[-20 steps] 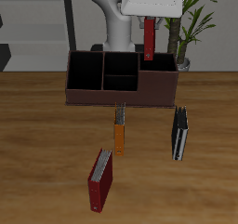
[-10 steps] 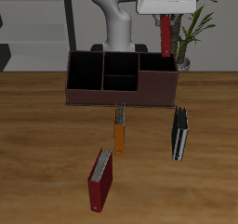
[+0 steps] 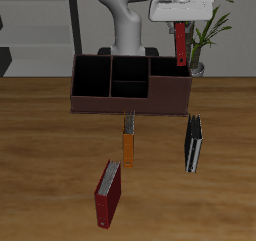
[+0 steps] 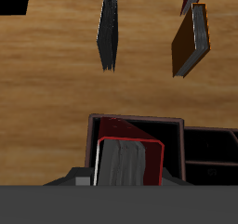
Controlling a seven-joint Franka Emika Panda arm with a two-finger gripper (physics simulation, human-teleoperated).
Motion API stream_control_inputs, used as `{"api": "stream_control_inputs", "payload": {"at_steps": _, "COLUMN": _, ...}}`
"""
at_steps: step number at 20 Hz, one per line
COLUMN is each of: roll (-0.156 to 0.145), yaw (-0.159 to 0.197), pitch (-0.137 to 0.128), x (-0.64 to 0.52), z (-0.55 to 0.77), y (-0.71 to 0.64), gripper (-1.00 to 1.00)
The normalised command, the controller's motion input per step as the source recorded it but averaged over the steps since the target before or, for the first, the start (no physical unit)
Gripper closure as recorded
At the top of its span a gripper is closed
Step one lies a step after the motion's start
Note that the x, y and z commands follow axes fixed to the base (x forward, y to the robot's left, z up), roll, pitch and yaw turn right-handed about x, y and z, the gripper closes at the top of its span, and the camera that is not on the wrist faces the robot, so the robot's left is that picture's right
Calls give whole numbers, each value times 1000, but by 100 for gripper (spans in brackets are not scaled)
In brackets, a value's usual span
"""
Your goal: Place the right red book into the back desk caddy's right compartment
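Note:
My gripper [image 3: 179,23] is shut on the right red book [image 3: 179,45], which hangs upright in the air. The book's lower edge is just above the back rim of the back desk caddy [image 3: 130,103], over its right compartment [image 3: 168,71], the large end section nearest the potted plant. In the wrist view the held book [image 4: 130,161] shows red covers and a pale page block, with the compartment's dark floor [image 4: 174,139] and reddish walls right below it. The book is not inside the compartment.
On the table in front of the caddy lie an orange book [image 3: 128,139], a black book [image 3: 193,143] and another red book [image 3: 107,193] near the front edge. A potted plant [image 3: 205,30] stands behind the caddy's end.
My gripper has carried the red book sideways toward the plant end of the caddy, from over the left part of the large end section to over its right part. Nothing else has moved.

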Motion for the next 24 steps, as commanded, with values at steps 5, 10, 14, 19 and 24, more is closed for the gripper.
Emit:
{"api": "stream_control_inputs", "payload": {"at_steps": 5, "roll": -22, "yaw": -27, "pitch": 37, "x": 9, "z": -209, "y": -126, "gripper": 100}}
{"api": "stream_control_inputs", "payload": {"at_steps": 10, "roll": 8, "yaw": -9, "pitch": 25, "x": -68, "z": -143, "y": -26, "gripper": 100}}
{"api": "stream_control_inputs", "payload": {"at_steps": 14, "roll": 0, "yaw": -18, "pitch": 30, "x": -29, "z": -144, "y": 8, "gripper": 100}}
{"api": "stream_control_inputs", "payload": {"at_steps": 19, "roll": 21, "yaw": -21, "pitch": 51, "x": 2, "z": -310, "y": 14, "gripper": 100}}
{"api": "stream_control_inputs", "payload": {"at_steps": 24, "roll": -3, "yaw": -20, "pitch": 68, "x": 95, "z": -367, "y": -46, "gripper": 100}}
